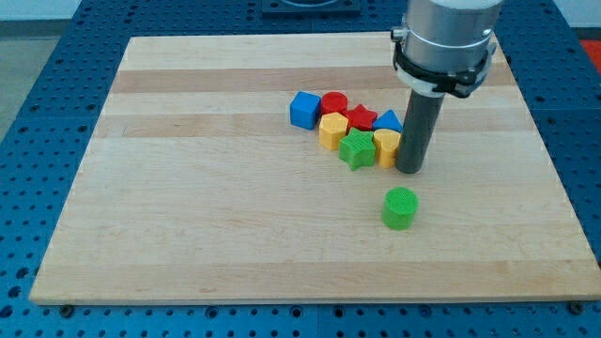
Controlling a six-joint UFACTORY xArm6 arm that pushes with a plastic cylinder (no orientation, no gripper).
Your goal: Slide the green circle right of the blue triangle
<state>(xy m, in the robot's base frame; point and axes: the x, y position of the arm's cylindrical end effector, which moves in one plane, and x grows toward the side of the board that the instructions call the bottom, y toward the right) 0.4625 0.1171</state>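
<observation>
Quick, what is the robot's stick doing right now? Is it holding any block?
My tip: a plain rod, holding nothing; it stands at the right end of the block cluster, beside the yellow block, above the green circle, apart from it.

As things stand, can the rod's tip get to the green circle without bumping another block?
Probably yes. My tip rests beside the yellow block at the cluster's right end, and the green circle sits alone toward the view's bottom, with only bare board between them.
</observation>
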